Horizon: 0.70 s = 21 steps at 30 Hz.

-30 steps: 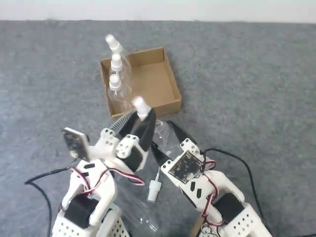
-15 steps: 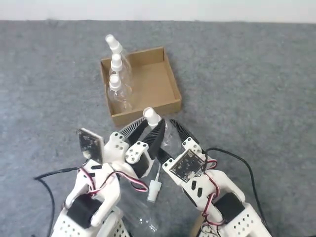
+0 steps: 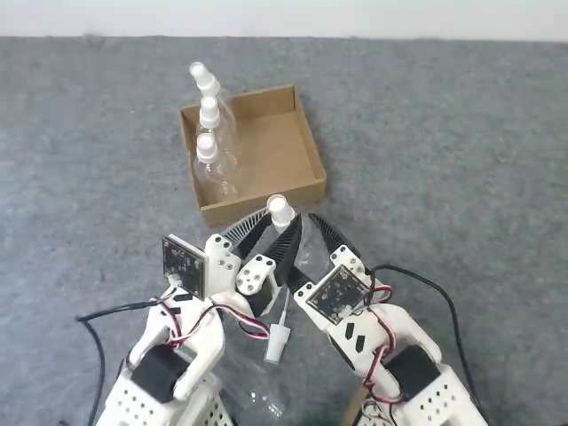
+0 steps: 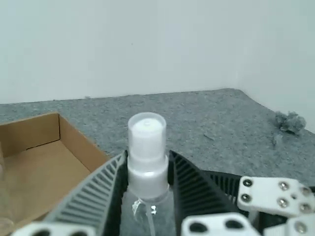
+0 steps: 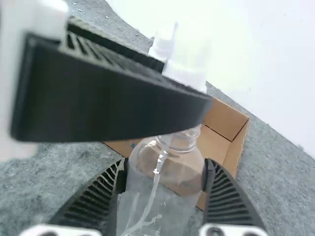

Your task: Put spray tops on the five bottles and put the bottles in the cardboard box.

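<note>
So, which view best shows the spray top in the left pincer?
The left wrist view: the spray top stands centred, close up, in the left pincer. The high view shows it small, from above; the right wrist view, partly hidden behind that pincer.

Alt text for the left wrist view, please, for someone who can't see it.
Black ribbed fingers of the left gripper clamp a white plastic spray top sitting on the neck of a clear plastic bottle. Beyond, an open brown cardboard box lies on grey carpet.
</note>
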Available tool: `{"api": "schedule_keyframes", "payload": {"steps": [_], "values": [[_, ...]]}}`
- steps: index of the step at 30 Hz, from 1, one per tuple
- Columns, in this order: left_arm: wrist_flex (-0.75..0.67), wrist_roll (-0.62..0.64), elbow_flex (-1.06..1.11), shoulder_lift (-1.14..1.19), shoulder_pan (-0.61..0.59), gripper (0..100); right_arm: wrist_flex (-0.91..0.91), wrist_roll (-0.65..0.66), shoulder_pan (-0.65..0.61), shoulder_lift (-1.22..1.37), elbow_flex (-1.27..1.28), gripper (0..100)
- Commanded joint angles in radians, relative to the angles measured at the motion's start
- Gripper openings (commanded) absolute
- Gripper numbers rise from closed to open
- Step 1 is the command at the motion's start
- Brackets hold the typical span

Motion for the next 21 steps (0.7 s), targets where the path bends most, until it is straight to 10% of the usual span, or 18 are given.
{"api": "schedule_keyframes", "payload": {"steps": [1, 21], "values": [[0.005, -0.014, -0.004, -0.018, 0.011, 2, 0.002, 0.012, 0.015, -0.021, 0.009, 11.0], [0.264, 0.072, -0.214, -0.018, 0.032, 17, 0.004, 0.012, 0.015, -0.019, 0.017, 11.0]]}}
